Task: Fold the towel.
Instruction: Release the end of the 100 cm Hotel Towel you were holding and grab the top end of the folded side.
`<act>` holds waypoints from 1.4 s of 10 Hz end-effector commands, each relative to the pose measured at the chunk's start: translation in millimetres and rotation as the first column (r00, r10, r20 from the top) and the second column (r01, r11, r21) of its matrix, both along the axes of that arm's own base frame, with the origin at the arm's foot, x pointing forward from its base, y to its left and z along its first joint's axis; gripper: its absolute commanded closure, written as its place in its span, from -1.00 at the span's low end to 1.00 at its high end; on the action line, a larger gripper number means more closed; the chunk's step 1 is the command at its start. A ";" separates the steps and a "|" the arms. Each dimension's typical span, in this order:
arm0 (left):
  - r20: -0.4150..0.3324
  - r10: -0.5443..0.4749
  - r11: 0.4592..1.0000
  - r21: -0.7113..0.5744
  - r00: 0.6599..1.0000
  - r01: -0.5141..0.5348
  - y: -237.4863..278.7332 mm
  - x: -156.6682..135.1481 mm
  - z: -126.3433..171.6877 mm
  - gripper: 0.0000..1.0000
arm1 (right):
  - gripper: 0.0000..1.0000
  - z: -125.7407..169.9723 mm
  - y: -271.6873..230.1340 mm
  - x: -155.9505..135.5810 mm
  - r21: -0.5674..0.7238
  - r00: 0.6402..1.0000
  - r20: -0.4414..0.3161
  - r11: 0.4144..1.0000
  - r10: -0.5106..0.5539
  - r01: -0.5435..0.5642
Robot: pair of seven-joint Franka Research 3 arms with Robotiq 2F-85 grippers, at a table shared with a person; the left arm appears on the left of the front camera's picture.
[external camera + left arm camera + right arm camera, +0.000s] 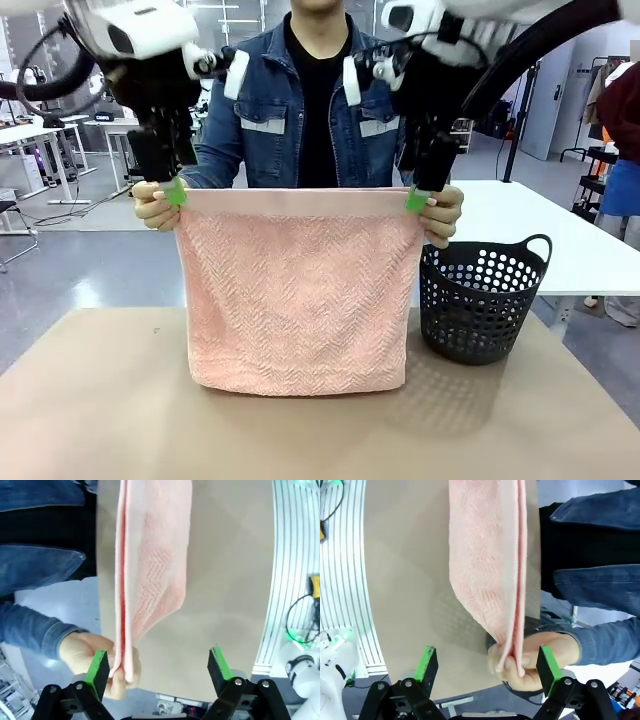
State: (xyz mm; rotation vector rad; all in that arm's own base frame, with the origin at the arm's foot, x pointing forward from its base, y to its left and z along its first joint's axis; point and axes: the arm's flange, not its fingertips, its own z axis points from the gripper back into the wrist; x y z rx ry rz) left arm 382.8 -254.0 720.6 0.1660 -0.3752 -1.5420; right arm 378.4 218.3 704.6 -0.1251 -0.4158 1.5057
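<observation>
Left gripper (159,665): jaws are spread wide and nothing is held; one top corner of the towel (298,290) lies between them, pinched by a person's hand (90,652).
Right gripper (487,664): jaws are likewise spread wide and empty; the other top corner is pinched by the other hand (540,655).
Towel: it is hung doubled, top edge running gripper to gripper, lower edge rested on the counter (100,400).
Coming move: each corner is judged nearest its own gripper.

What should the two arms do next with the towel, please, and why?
Probably close both grippers on the towel's top corners, to take it over from the person. The left gripper and right gripper stand open around the top corners of the towel, and the person's hands pinch those corners, so the person already carries the doubled, hanging towel.
</observation>
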 end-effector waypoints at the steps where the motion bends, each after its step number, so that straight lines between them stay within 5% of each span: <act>1: 0.056 -0.031 0.997 -0.072 0.998 0.035 6.5 -9.4 0.0 -1.00 | -1.00 5.2 -5.1 -6.8 -0.004 0.997 0.073 1.000 0.024 -0.024; 2: 0.101 -0.062 0.995 -0.076 0.993 0.070 6.1 -11.0 2.4 -1.00 | -1.00 8.5 -4.7 -8.1 -0.018 0.996 0.077 0.999 0.033 -0.032; 8: 0.099 -0.065 0.997 -0.040 0.993 0.069 -4.9 16.2 -1.7 -1.00 | -1.00 9.9 7.4 22.1 -0.024 0.998 0.060 0.999 0.023 -0.022; 14: -0.013 0.010 1.000 -0.013 1.000 -0.010 -12.0 59.2 -24.0 -1.00 | -1.00 -22.6 11.6 61.7 -0.035 0.997 -0.067 0.999 -0.025 0.023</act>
